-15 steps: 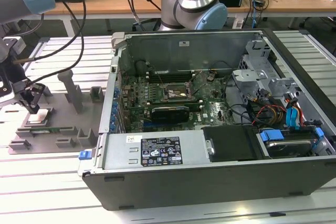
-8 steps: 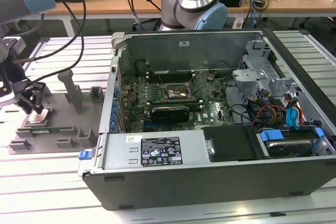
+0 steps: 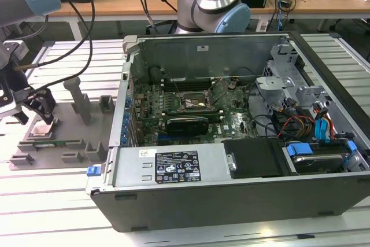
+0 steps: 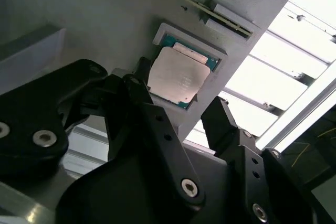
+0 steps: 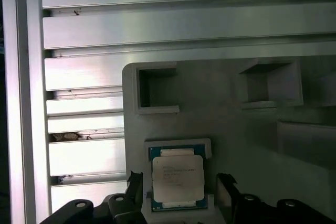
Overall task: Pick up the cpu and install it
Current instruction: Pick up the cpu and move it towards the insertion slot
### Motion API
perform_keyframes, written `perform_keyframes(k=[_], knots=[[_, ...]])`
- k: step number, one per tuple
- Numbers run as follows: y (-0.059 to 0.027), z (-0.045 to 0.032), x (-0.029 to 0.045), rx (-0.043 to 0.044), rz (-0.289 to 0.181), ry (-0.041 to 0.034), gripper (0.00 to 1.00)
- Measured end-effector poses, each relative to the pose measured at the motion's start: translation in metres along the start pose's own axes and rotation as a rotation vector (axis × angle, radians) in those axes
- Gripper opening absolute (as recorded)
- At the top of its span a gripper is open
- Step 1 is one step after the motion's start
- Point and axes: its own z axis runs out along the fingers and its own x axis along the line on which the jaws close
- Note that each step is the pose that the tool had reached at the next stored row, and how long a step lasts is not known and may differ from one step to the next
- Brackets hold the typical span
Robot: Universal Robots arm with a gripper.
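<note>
Jaws apart, flanking the cpu (image 5: 177,179), wrist pointing down over tray (image 5: 210,93)

Exterior view overlooks everything; both wrist views closely frame the cpu (image 4: 178,77) (image 5: 177,178).

Clear gaps flank the cpu (image 5: 177,178) between the spread jaws; the tray (image 5: 220,124) pocket's low rim hems it; tall posts (image 3: 78,99) stand nearby.
</note>
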Motion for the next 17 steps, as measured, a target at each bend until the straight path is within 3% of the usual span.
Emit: perform_keyframes(k=[3,5,8,17], knots=[[-0.0001,0.0039,0.0002,0.0067,0.000,-0.0003,0.66],[-0.0001,0.0064,0.0000,0.0227,-0.001,-0.0004,0.66],[0.0006,0.0099,-0.0005,0.0357,-0.001,0.0004,0.66],[0.0013,0.0203,-0.0011,0.0363,-0.006,0.0007,0.66]])
